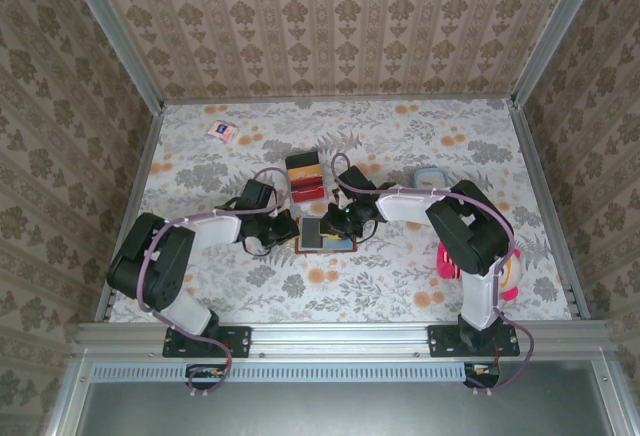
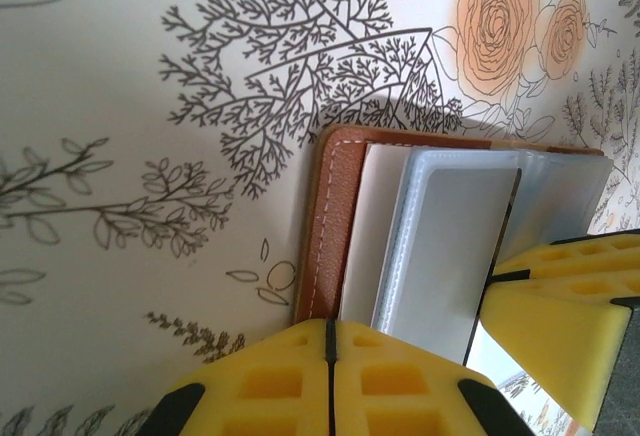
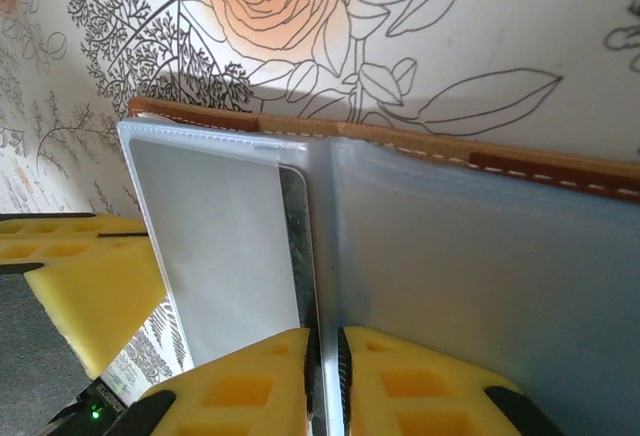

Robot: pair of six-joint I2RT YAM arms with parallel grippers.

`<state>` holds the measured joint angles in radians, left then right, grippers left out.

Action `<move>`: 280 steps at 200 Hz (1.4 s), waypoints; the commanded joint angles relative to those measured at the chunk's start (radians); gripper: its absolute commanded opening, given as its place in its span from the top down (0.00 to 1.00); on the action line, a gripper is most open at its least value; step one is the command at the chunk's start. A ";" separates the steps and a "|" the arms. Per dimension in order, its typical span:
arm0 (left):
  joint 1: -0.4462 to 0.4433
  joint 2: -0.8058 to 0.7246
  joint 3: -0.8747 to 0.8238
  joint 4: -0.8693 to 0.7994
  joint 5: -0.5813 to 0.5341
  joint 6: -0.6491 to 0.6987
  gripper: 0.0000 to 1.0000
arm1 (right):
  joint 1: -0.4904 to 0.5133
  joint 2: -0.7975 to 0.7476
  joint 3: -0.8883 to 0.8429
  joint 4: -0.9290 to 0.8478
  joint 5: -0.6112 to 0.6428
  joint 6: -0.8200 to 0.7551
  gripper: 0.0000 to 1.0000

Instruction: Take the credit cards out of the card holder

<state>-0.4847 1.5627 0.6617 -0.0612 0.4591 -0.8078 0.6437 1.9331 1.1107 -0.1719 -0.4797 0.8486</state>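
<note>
Left tool point(image 2: 330, 376) is seen fully shut, nothing visibly gripped. Right tool point(image 3: 325, 376) is pinched on a plastic sleeve point(image 3: 215, 236) edged by a dark credit card point(image 3: 295, 246). Beyond, the brown card holder point(image 2: 335, 226) lies open on the floral desk point(image 2: 150, 106). Removal is judged barely begun.

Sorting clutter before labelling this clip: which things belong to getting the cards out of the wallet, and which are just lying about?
Job: open brown leather-look card holder; thin grey plastic card in its clear sleeve.
Lying about: red-and-orange rectangular tray; small pink-and-white packet; pale blue rounded box; pink-and-yellow rounded object.
</note>
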 commanded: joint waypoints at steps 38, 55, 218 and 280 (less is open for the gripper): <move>-0.002 -0.075 0.020 -0.017 -0.001 0.021 0.93 | 0.004 0.019 0.004 0.024 -0.029 0.008 0.81; -0.003 -0.047 0.027 -0.006 0.003 0.017 0.93 | 0.004 0.016 0.004 0.035 -0.032 0.012 0.80; -0.003 0.036 0.000 0.016 0.013 0.013 0.93 | 0.004 0.033 -0.002 0.077 -0.083 -0.006 0.86; -0.002 0.019 -0.004 -0.013 -0.014 0.023 0.94 | -0.004 -0.029 -0.015 0.028 -0.039 -0.056 0.94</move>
<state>-0.4831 1.5757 0.6621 -0.0410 0.4500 -0.7971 0.6384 1.9442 1.1053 -0.1150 -0.5282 0.8337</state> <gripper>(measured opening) 0.068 0.075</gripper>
